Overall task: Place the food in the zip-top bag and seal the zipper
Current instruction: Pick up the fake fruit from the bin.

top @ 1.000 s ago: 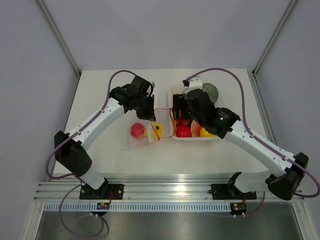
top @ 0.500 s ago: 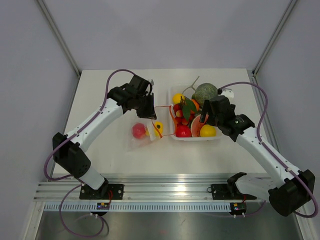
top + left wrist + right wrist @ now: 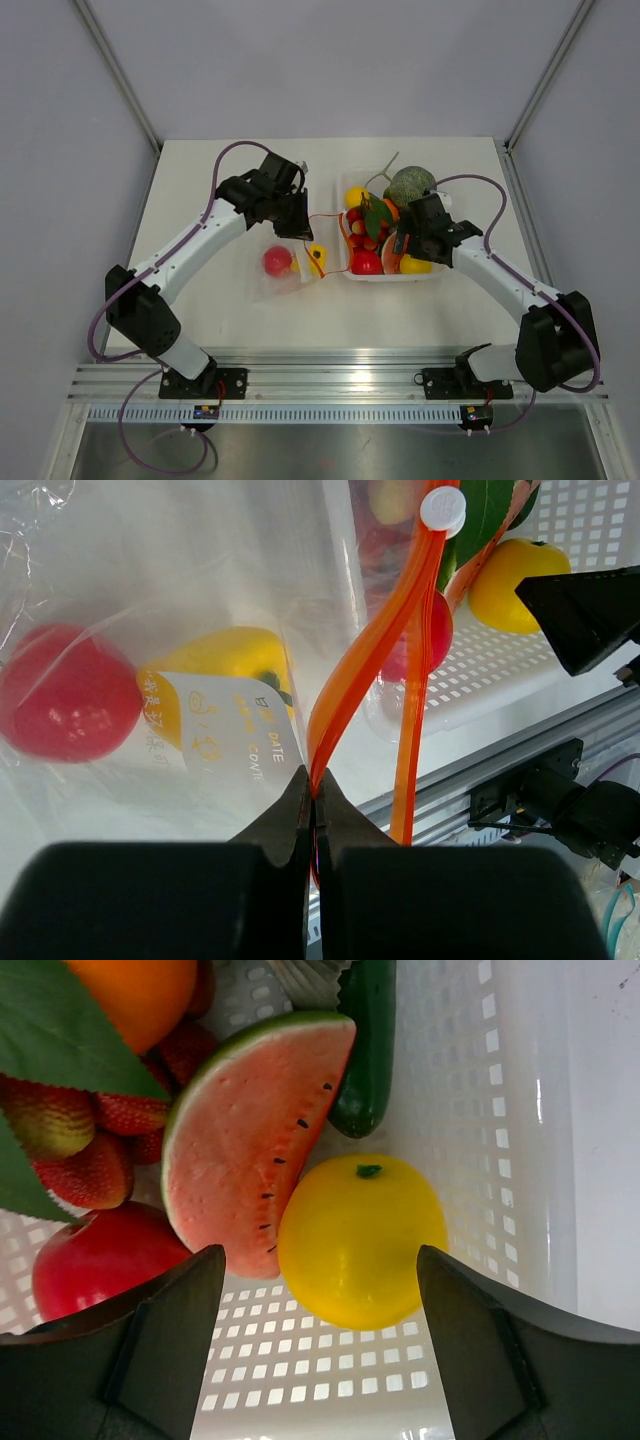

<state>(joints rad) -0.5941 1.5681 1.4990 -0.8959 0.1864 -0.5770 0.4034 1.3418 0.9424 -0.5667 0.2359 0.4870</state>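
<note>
The clear zip-top bag (image 3: 272,280) lies left of the tray with a red apple (image 3: 275,261) and a yellow fruit (image 3: 315,257) inside. My left gripper (image 3: 299,224) is shut on the orange zipper (image 3: 370,650), pinching the strip at its fingertips (image 3: 315,785) and holding the mouth up. The zipper's white slider (image 3: 442,507) sits at the strip's far end. My right gripper (image 3: 320,1260) hangs open over the tray, one finger either side of a yellow lemon (image 3: 362,1240) without touching it. Beside the lemon lie a watermelon slice (image 3: 250,1170) and a red apple (image 3: 100,1260).
The white perforated tray (image 3: 432,275) also holds strawberries (image 3: 100,1150), an orange (image 3: 135,990), a dark green cucumber (image 3: 365,1050) and a leaf (image 3: 60,1040). A green melon (image 3: 412,185) sits at its far end. The tray's wall (image 3: 530,1110) stands close right of the lemon.
My right arm has swung from the tray's left end near the bag to its near right corner, above the lemon. The left gripper and bag have stayed put.
</note>
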